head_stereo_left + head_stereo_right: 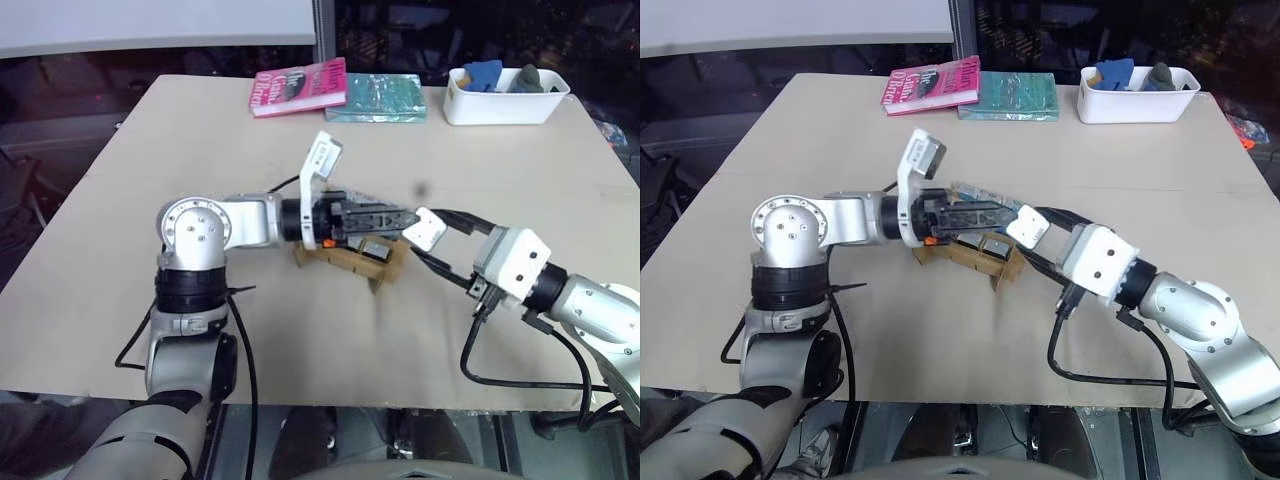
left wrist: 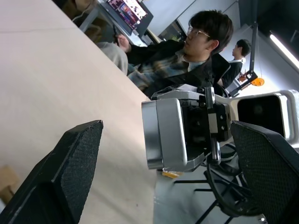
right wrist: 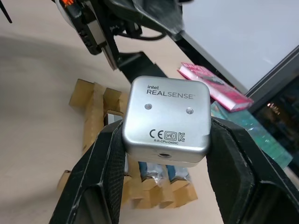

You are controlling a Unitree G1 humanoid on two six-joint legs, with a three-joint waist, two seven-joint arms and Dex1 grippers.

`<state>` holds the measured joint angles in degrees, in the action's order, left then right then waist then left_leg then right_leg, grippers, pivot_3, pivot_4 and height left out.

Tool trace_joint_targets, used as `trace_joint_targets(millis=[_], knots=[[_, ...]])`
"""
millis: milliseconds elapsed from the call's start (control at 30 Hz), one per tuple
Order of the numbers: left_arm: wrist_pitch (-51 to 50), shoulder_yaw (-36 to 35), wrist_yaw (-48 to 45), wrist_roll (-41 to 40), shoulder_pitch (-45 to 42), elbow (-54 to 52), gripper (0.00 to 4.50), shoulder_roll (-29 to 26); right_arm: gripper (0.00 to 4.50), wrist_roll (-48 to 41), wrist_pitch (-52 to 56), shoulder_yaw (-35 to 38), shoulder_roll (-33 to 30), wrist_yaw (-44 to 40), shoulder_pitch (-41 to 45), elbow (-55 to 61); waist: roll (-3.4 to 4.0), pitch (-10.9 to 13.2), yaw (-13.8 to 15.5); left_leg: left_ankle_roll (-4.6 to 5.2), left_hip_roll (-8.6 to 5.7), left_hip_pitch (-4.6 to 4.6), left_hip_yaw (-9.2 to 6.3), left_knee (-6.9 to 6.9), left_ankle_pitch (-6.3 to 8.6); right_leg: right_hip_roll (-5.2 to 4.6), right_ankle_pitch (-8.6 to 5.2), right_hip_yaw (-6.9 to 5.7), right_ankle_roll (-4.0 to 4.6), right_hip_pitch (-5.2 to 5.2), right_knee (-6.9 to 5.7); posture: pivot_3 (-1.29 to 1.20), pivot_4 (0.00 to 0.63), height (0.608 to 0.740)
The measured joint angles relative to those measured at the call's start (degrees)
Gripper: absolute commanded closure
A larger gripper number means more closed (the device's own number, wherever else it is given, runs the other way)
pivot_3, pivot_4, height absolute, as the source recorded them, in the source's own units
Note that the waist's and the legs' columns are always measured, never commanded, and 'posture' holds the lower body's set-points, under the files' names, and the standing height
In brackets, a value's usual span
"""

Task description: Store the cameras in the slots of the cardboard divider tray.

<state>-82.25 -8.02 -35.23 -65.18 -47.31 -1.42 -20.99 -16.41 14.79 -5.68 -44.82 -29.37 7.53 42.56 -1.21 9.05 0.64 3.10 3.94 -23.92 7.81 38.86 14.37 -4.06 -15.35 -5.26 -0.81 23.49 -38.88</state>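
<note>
A silver boxy camera (image 3: 166, 114) sits clamped between the black fingers of my right gripper (image 1: 426, 232), which is shut on it and holds it level, just right of the cardboard divider tray (image 1: 345, 262). The tan tray lies at the table's middle, and some of its slots hold cameras (image 3: 154, 173). My left gripper (image 1: 398, 218) reaches across above the tray from the left, its fingers (image 2: 70, 172) spread wide open. The held camera (image 2: 163, 135) lies in the gap between them, untouched by them.
At the table's far edge lie a pink book (image 1: 298, 87) and a teal book (image 1: 376, 97). A white tub (image 1: 505, 105) with blue and grey items stands at the far right. Two people (image 2: 196, 51) sit beyond the table.
</note>
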Motion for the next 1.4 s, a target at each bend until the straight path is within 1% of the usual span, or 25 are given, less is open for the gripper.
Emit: trace_joint_targets(millis=[133,167,200,233,300,433,600,667,700,733,800,867,933,1000,1033,1100,1167,1233,1267,1400], knots=[[-1.49,-0.69,2.19,-0.92,-0.01,-0.14,0.00,0.50,2.55,2.37,-0.76,-0.15,1.30,-1.09,-0.07,-0.23,0.00,0.00,0.05,0.00,-0.02,0.01,0.00,0.00,0.00,-0.02,0.02,0.00,0.03,-0.02,0.00,0.00,0.150,0.740],[-1.87,-0.70,2.60,-1.26,0.00,-0.14,0.50,0.73,2.55,2.82,-1.13,-0.15,1.81,-1.42,-0.06,-0.27,0.00,0.00,0.13,0.00,-0.02,0.01,0.00,0.00,0.00,-0.02,0.02,-0.01,0.03,-0.02,0.00,0.00,0.150,0.740],[-2.08,-0.70,2.74,-1.35,0.00,-0.14,0.76,0.75,2.55,3.11,-1.30,-0.15,2.16,-1.59,-0.06,-0.26,0.00,0.00,0.14,0.00,-0.02,0.01,0.00,0.00,0.00,-0.01,0.02,-0.01,0.03,-0.02,0.01,0.00,0.150,0.740],[-2.26,-0.70,2.76,-1.38,-0.01,-0.14,1.11,0.74,2.55,3.48,-1.32,-0.15,2.45,-1.66,-0.06,-0.27,0.00,0.00,0.12,0.00,-0.03,0.01,0.00,0.00,0.00,-0.01,0.02,-0.01,0.04,-0.02,0.01,0.00,0.150,0.740],[-2.41,-0.69,2.76,-1.54,-0.01,-0.13,2.11,0.74,2.55,4.43,-1.33,-0.14,3.02,-1.80,-0.06,-0.27,0.00,0.00,0.07,0.00,-0.03,0.01,0.00,0.00,0.00,-0.01,0.03,-0.01,0.04,-0.02,0.00,0.00,0.150,0.740],[-2.46,-0.66,2.49,-1.89,-0.01,-0.11,3.78,0.71,2.55,5.37,-1.33,-0.15,3.89,-2.34,-0.04,-0.40,0.00,0.00,0.08,-0.01,-0.03,0.02,0.00,0.00,0.00,-0.01,0.03,-0.01,0.05,-0.02,0.00,0.00,0.150,0.740],[-2.40,-0.61,1.73,-1.83,-0.01,-0.11,3.82,0.19,2.55,6.16,-1.15,-0.17,4.85,-3.16,0.32,-0.39,0.00,0.00,0.07,-0.01,-0.03,0.02,0.00,0.00,0.00,-0.01,0.03,-0.02,0.05,-0.03,0.00,0.00,0.150,0.740],[-2.30,-0.55,1.32,-1.58,-0.02,-0.11,3.82,-0.30,1.54,5.01,0.05,-0.12,5.42,-4.15,1.24,-0.74,0.00,0.00,0.05,-0.01,-0.03,0.03,0.00,0.00,0.00,-0.01,0.03,-0.01,0.05,-0.03,0.00,0.00,0.150,0.740],[-2.23,-0.38,1.18,-1.28,-0.04,-0.09,3.82,-0.43,1.30,4.34,0.48,-0.08,5.67,-4.45,1.77,-0.97,0.00,0.00,0.05,-0.01,-0.03,0.03,0.00,0.00,0.00,-0.01,0.03,-0.01,0.05,-0.03,-0.01,0.00,0.150,0.740],[-2.03,-0.24,0.96,-1.11,-0.04,-0.06,3.82,-0.46,0.92,3.65,0.96,-0.01,6.22,-4.56,2.39,-1.08,0.00,0.00,0.04,-0.01,-0.03,0.03,0.00,0.00,0.00,0.00,0.03,-0.01,0.06,-0.03,-0.01,0.00,0.150,0.740],[-0.48,0.14,-0.75,0.17,-0.51,0.66,3.82,-1.28,0.02,3.55,1.11,0.14,5.91,-5.38,2.84,-1.46,0.00,0.00,0.11,-0.01,-0.04,0.03,0.00,0.00,0.00,-0.01,0.03,-0.03,0.06,-0.03,0.00,0.00,0.150,0.740],[1.04,0.80,-2.46,1.25,-0.97,1.62,3.82,-2.62,0.02,3.71,1.13,0.68,5.75,-5.45,2.00,-1.56,0.00,0.00,0.14,-0.01,-0.05,0.03,-0.01,0.00,0.00,-0.01,0.03,-0.04,0.06,-0.04,0.00,0.00,0.150,0.740],[4.75,2.85,-6.76,4.74,-2.27,3.82,3.82,-6.27,0.02,3.19,1.66,3.16,5.56,-5.43,-2.10,-0.96,0.00,0.00,0.20,-0.01,-0.07,0.01,-0.02,0.00,0.00,-0.01,0.03,-0.07,0.06,-0.03,0.00,0.00,0.150,0.740],[9.71,5.06,-9.74,10.71,-6.57,9.51,3.82,-10.68,0.02,-1.02,4.54,8.52,6.12,-5.31,-9.89,1.01,-0.04,0.02,0.46,-0.02,-0.16,-0.03,-0.08,0.00,-0.01,0.00,0.03,-0.14,0.07,-0.04,0.02,0.00,0.150,0.740],[11.64,5.15,-10.01,13.01,-8.23,11.54,3.82,-12.38,0.02,-2.51,5.36,10.22,6.62,-5.20,-12.16,1.47,-0.04,0.02,0.28,-0.01,-0.28,-0.02,-0.06,-0.01,0.00,-0.01,0.03,-0.12,0.06,-0.03,0.01,0.00,0.150,0.740],[15.67,6.26,-11.34,17.35,-11.04,14.38,3.82,-13.78,0.02,-5.77,5.71,15.25,8.82,-4.86,-16.99,3.28,-0.04,0.02,0.17,0.00,-0.29,-0.01,-0.05,-0.01,0.00,-0.07,0.03,-0.10,0.05,-0.04,0.02,0.00,0.150,0.740],[20.30,9.34,-14.82,22.06,-10.61,14.58,3.82,-15.89,0.02,-6.92,4.60,19.59,9.53,-5.17,-22.86,6.27,-0.04,0.02,0.04,0.00,-0.28,0.03,-0.05,-0.08,0.00,-0.07,0.02,-0.03,0.04,-0.03,0.02,0.00,0.150,0.740],[21.66,10.52,-16.11,23.64,-10.15,14.83,3.82,-16.66,0.02,-6.96,4.05,20.53,9.74,-5.33,-24.91,6.94,-0.04,0.02,-0.03,-0.01,-0.27,0.04,-0.05,-0.11,0.00,-0.03,0.01,-0.02,0.04,-0.02,0.01,0.00,0.150,0.740],[22.97,11.66,-18.13,25.28,-9.75,15.44,3.82,-17.54,0.02,-7.13,3.29,21.49,10.45,-5.52,-27.62,7.97,-0.04,0.02,-0.01,-0.02,-0.26,0.05,-0.06,-0.12,-0.01,-0.02,-0.02,-0.02,0.00,0.00,-0.01,0.00,0.150,0.740],[26.67,13.76,-22.36,30.01,-10.01,17.94,3.82,-20.52,0.02,-8.62,1.15,23.06,12.86,-5.90,-33.05,10.31,-0.04,0.02,0.01,-0.04,-0.25,0.05,-0.07,-0.13,-0.02,-0.01,-0.09,0.00,-0.12,-0.01,0.00,0.00,0.150,0.740]])
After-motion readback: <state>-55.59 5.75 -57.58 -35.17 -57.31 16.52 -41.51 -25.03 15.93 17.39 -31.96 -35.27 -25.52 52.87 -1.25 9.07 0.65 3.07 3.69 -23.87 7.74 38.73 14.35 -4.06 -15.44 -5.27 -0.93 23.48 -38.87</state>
